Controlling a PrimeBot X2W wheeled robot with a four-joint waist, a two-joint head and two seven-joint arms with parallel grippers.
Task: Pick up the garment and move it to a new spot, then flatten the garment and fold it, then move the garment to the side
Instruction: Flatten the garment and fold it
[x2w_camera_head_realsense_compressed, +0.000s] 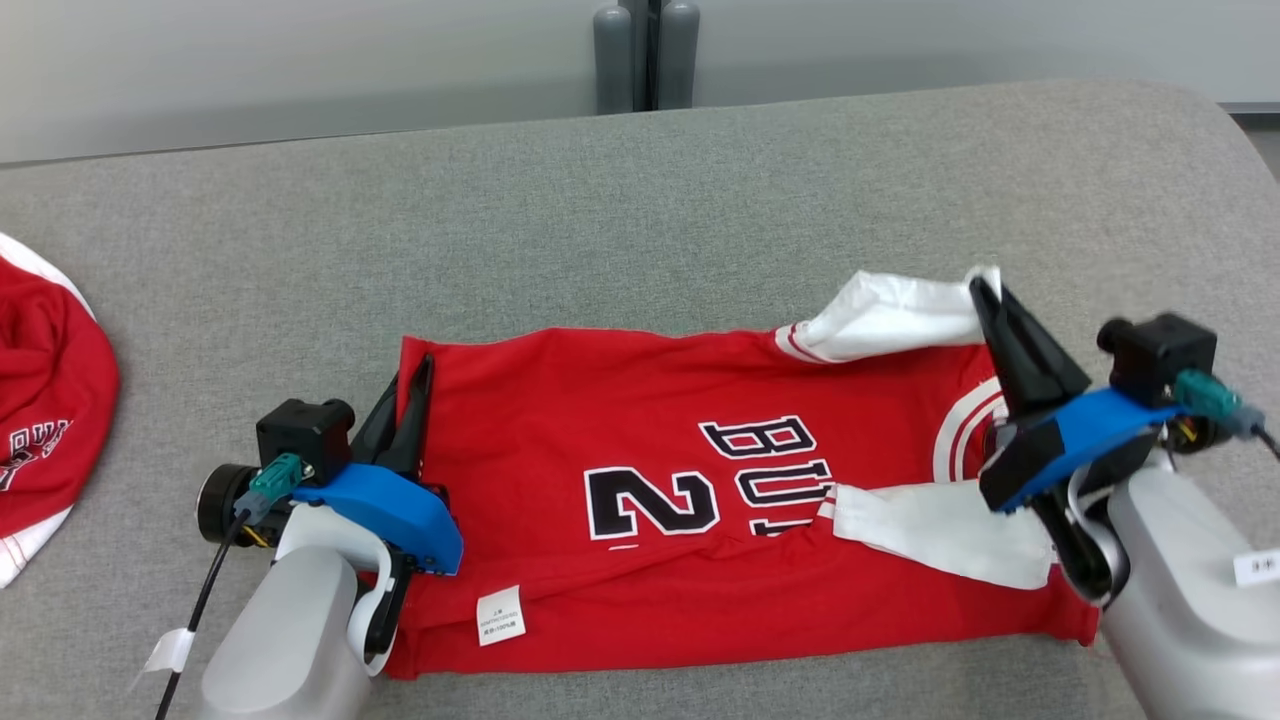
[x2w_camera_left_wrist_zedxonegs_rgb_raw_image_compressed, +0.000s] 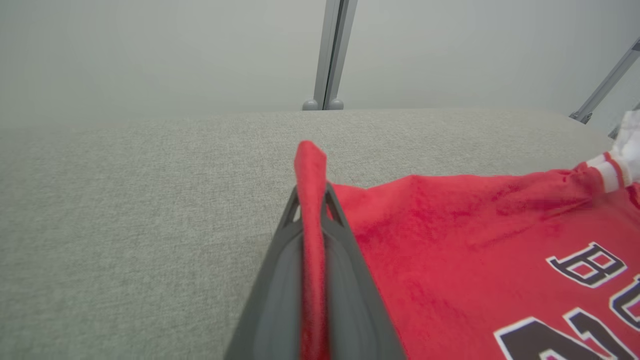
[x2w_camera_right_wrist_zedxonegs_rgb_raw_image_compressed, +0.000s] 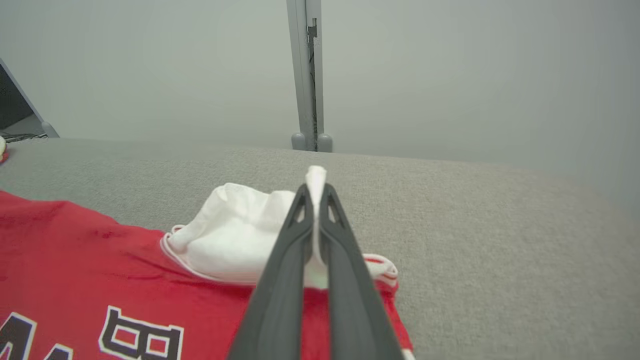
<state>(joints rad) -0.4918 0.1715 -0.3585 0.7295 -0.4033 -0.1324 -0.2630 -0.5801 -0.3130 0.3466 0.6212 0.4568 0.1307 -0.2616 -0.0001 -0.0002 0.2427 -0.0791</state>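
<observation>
The garment is a red jersey with white sleeves and black lettering, lying partly folded across the grey table. My left gripper is shut on its far left red corner, lifted a little. At the garment's right end, my right gripper is shut on the far white sleeve, with a tip of white cloth poking out past the fingers. A second white sleeve lies folded over the red front.
Another red and white garment lies at the table's left edge. A grey post stands behind the table's far edge. Open grey tabletop stretches beyond the jersey.
</observation>
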